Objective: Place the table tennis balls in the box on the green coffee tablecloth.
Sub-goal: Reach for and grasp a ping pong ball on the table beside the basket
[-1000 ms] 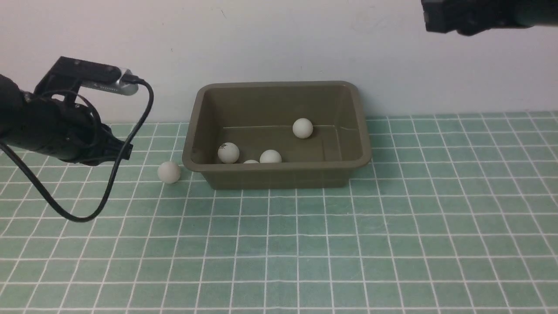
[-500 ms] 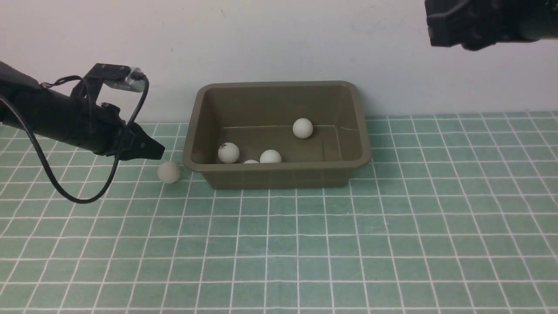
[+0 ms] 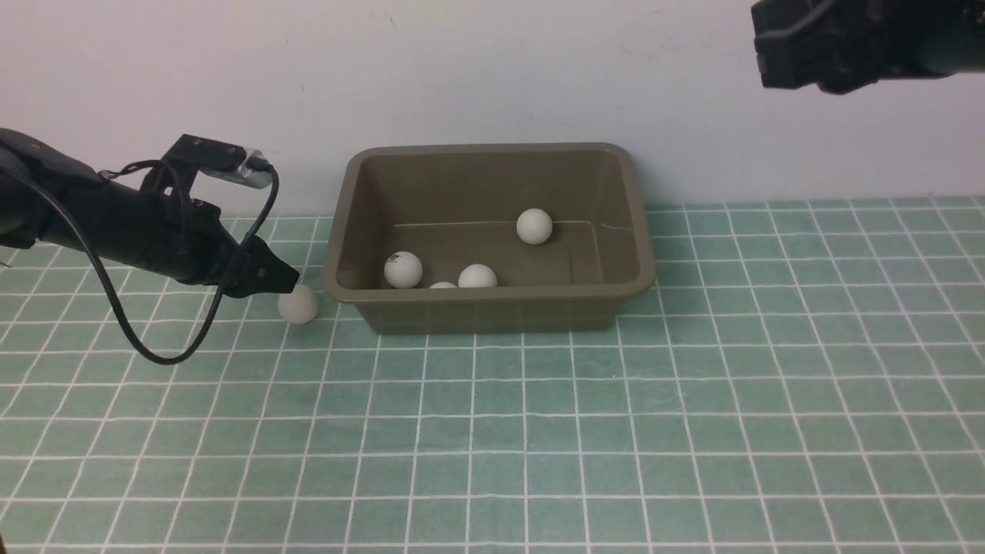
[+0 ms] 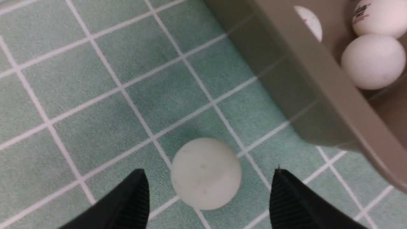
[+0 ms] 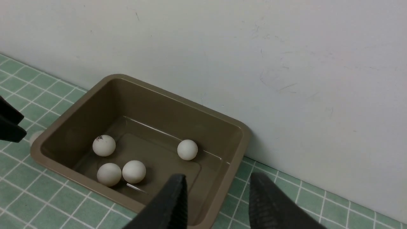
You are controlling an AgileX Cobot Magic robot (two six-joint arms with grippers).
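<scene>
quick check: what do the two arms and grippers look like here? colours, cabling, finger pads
Both arms are matte black. The left arm carries a silver-and-black camera module on a black bracket, with a black cable looping loosely beneath it. The left gripper has black, tapered fingers with finely ribbed inner pads. The right gripper has the same black ribbed fingers. No markings are visible.

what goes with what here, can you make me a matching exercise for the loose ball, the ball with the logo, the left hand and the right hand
Things:
1. loose ball
2. ball with the logo
3. left hand
4. right hand

Places or states:
a. inside the box
b. raised high, to the right of the box
c. on the tablecloth, beside the box
d. open, fingers either side of a ball

Pairs: 1-c, 2-a, 3-d, 4-b
</scene>
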